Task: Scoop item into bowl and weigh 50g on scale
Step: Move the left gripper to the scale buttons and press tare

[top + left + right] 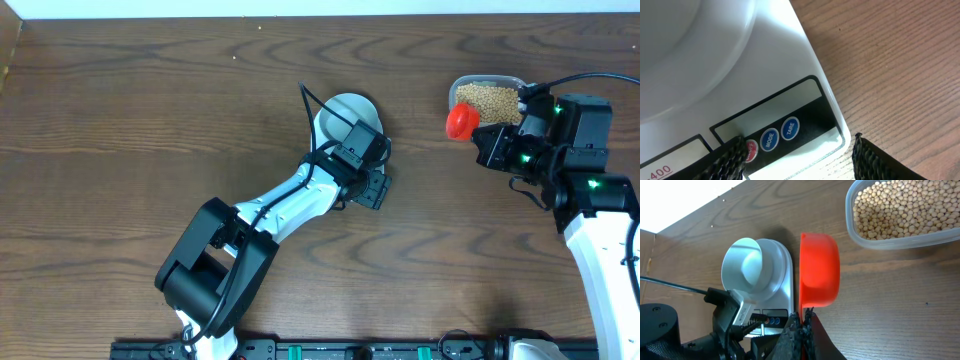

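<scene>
Left gripper (797,152) low over the front edge of the scale (810,65); fingers spread wide, nothing between them; one fingertip (730,157) overlaps the red button (752,149) beside MODE (769,139) and TARE (790,128); cannot tell if it is touching; no digits legible on the display (767,107)

Bowl (742,265) sits on the scale's platform, looks empty; right gripper (801,327) clamped on the handle of the red scoop (819,270), held between the scale and the clear tub (890,244); scoop's inside not visible; beans (900,205) lie in the tub

Judged step: switching on or zeroing the scale with the bowl aboard; best done with one fingertip straight down on a single button, lightly; no leaning on the platform, no nudging the bowl; lift clear before trusting the reading; confirm zero before the first scoop
</scene>
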`<act>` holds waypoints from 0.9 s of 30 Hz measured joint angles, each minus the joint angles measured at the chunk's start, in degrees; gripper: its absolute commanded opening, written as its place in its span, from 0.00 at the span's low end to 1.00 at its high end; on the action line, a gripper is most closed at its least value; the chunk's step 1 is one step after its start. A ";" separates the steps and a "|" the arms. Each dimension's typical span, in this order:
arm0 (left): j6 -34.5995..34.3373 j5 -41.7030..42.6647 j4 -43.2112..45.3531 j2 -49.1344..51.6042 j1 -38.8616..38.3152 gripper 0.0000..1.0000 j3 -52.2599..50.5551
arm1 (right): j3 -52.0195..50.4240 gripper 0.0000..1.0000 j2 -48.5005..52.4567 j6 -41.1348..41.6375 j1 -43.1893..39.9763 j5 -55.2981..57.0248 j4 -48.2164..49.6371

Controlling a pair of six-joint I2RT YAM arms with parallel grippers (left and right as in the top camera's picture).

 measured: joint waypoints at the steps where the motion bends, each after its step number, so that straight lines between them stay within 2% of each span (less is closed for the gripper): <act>1: 0.00 0.00 0.02 0.00 0.00 0.69 0.00 | 0.00 0.01 0.00 0.00 0.00 0.00 -0.02; 27: 2.43 -1.29 -1.01 0.33 -1.95 0.69 0.28 | 0.00 0.01 0.00 -0.59 0.00 0.26 -0.22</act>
